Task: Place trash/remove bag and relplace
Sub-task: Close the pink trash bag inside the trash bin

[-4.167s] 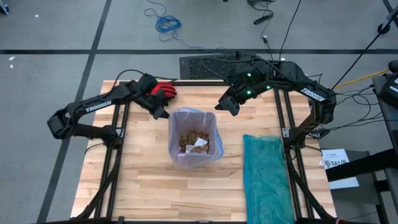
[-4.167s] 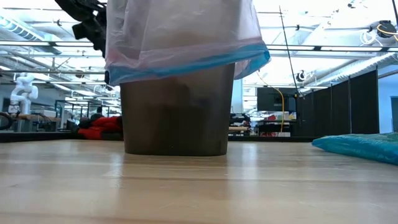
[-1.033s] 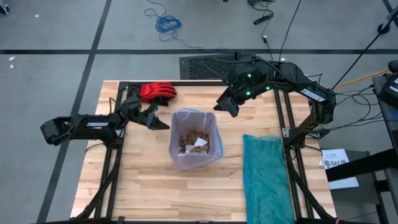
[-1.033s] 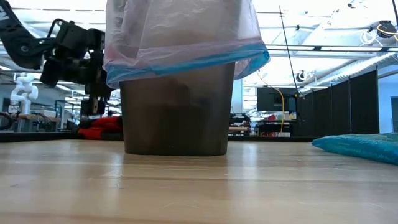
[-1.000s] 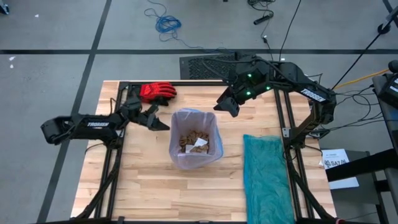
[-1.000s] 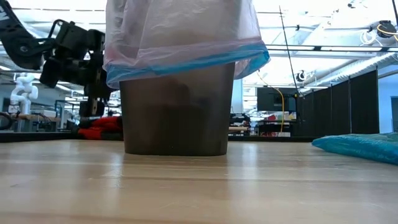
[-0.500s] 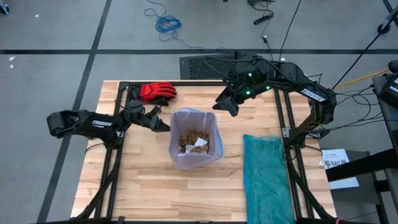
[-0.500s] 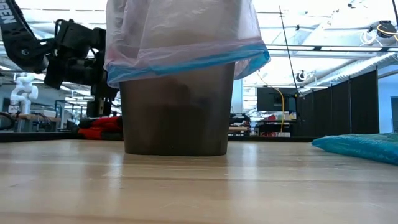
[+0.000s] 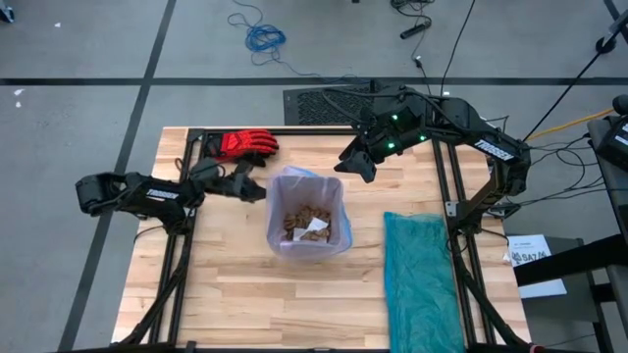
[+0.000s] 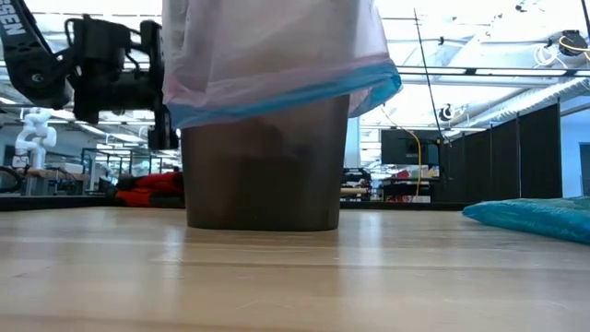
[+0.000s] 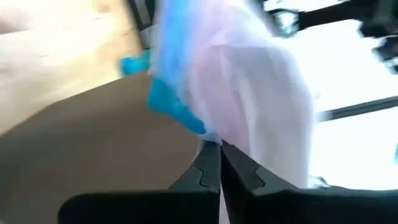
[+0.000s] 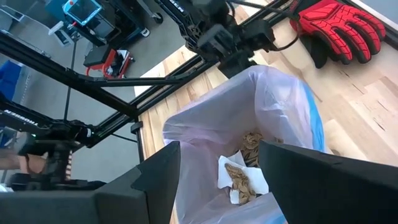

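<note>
Bag [image 9: 306,186] rim is pinched in the left gripper [image 9: 257,189] jaws; lift slowly, straight up off the bin [image 10: 261,175]. Right gripper [image 9: 355,163] jaws hang apart.

Red glove [image 9: 247,145] at far table edge. Teal-green plastic bag [image 9: 422,279] flat on right side. Wooden table [image 9: 226,294]. Blue cable [image 9: 263,37] coiled on floor beyond.
</note>
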